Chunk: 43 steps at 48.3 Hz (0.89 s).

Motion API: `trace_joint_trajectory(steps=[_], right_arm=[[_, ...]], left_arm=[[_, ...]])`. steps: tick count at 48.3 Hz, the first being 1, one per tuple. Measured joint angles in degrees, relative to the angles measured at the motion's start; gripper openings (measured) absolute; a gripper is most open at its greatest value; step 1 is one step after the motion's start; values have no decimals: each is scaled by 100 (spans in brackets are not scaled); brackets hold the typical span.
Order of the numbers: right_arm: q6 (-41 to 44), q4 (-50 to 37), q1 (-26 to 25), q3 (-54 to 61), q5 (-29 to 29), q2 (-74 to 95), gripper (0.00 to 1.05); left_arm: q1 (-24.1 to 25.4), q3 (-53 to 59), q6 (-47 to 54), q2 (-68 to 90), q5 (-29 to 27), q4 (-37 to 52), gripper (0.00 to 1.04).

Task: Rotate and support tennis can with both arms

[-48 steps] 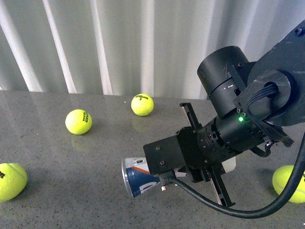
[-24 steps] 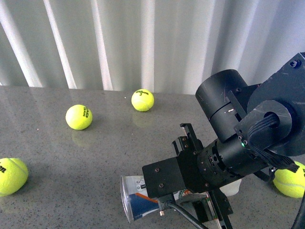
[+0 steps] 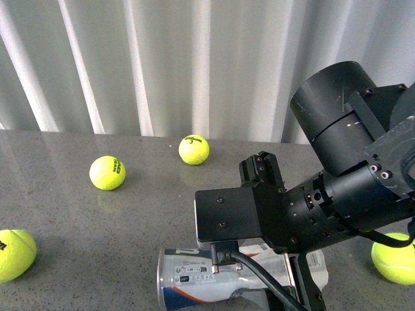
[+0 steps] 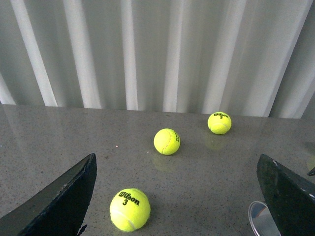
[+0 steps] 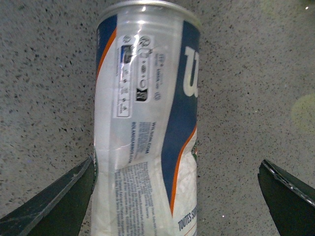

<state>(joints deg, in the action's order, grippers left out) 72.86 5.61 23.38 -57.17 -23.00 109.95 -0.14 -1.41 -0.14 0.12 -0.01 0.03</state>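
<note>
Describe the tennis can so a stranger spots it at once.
On the grey table, look at the near edge under the black right arm. The tennis can lies there on its side: a tube with a white and navy label, unlike the round yellow balls.

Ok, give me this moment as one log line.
tennis can lying sideways on table | right claw open, straddling it | left claw open, empty

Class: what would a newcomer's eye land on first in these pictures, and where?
The black right arm fills the front view's right foreground, over the tennis can lying on its side on the grey table. Bright yellow tennis balls dot the table around it. The right wrist view shows the can between the fingers of the open right gripper.
</note>
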Motion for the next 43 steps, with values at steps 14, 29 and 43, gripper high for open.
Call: trace_joint_trajectory(steps=[14,29,43], right_arm=[[-1663,-710,-282,450,-605,-1115,98],[-6693,-1060,-1458,1233,1480,-3003,98],[-8362,-1578,-1928,2098,2457,-3560,91]], left_arm=[[0,0,0,0,0,0,98],[0,0,0,0,-2,0,98],[0,0,0,-2,2,0,98]])
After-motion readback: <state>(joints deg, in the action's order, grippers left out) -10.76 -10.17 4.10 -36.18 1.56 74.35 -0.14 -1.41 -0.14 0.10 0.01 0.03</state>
